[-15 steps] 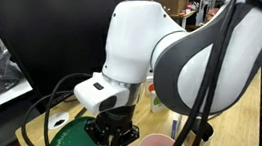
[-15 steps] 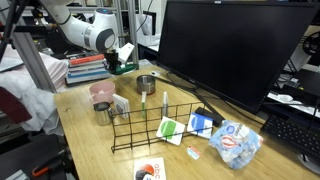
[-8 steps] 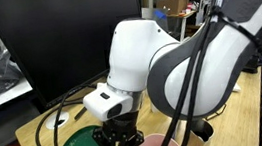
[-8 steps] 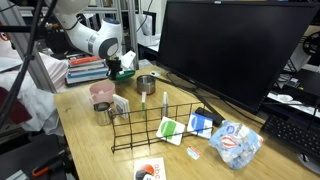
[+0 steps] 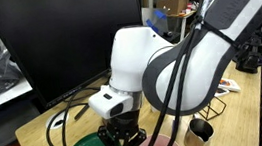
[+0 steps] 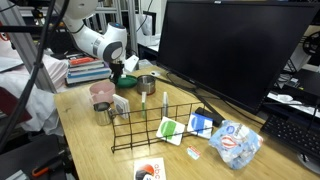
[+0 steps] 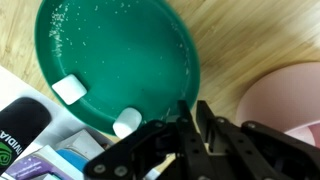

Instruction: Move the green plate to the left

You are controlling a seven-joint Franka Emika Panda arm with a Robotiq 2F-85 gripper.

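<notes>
Gripper, fingers drawn narrow and pinching the rim of the green plate, has moved mainly downward over the last second, and the plate has travelled with it. The plate now lies on the wooden table just beside the pink dish and nearer the steel bowl. Judgement: the move is under way, with the release not yet done.

Deep green plate, dusted with pale specks, two white bits on it; black gripper; pale pink dish; light wood-grain counter; white arm.
</notes>
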